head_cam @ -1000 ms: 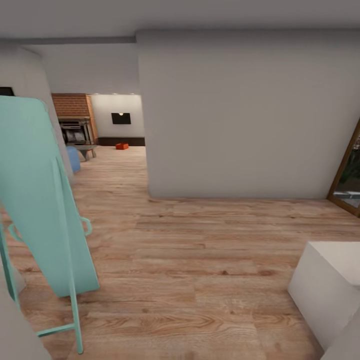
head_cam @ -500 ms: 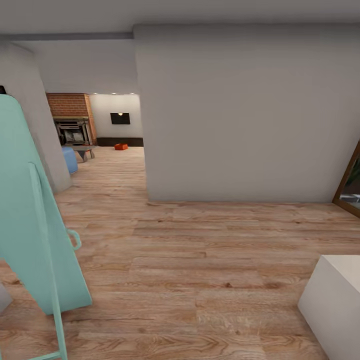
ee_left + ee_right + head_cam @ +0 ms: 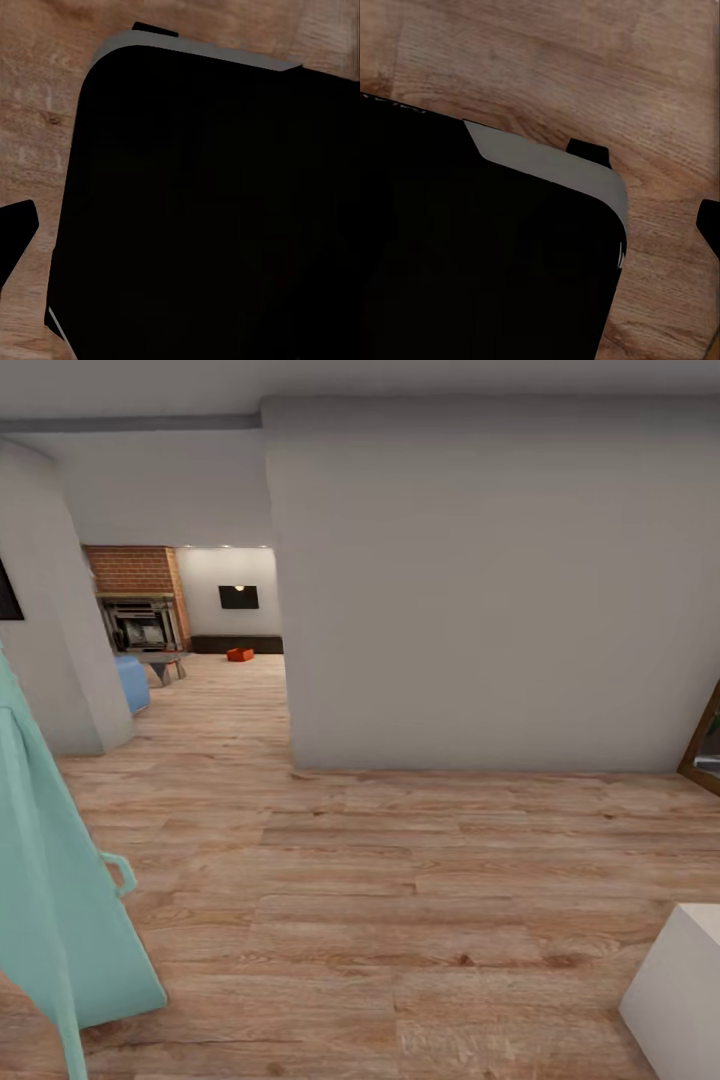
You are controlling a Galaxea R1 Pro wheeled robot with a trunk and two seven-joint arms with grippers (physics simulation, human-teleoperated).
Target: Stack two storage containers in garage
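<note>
One storage container (image 3: 240,654) shows as a small orange-red bin far off on the living room's wood-plank floor, seen through the opening left of the big white wall. It lies in front of a dark low cabinet (image 3: 238,644). Both wrist views look down past the robot's black base (image 3: 210,210) (image 3: 480,255) onto wood planks. A dark tip (image 3: 16,229) juts into the left wrist view and another (image 3: 709,225) into the right wrist view. Neither shows whether its gripper is open or shut.
A tall mint-green folding frame (image 3: 60,890) leans close at the left. A white block (image 3: 680,990) sits at the lower right. The white wall (image 3: 480,590) stands ahead, a grey pillar (image 3: 50,620) at the left. Beyond lie a brick fireplace (image 3: 135,595), a blue sofa (image 3: 130,682) and a small table (image 3: 163,658).
The camera has moved forward: the green frame has slid left and down in the picture, the white block toward the lower right corner. The far container has stayed in place.
</note>
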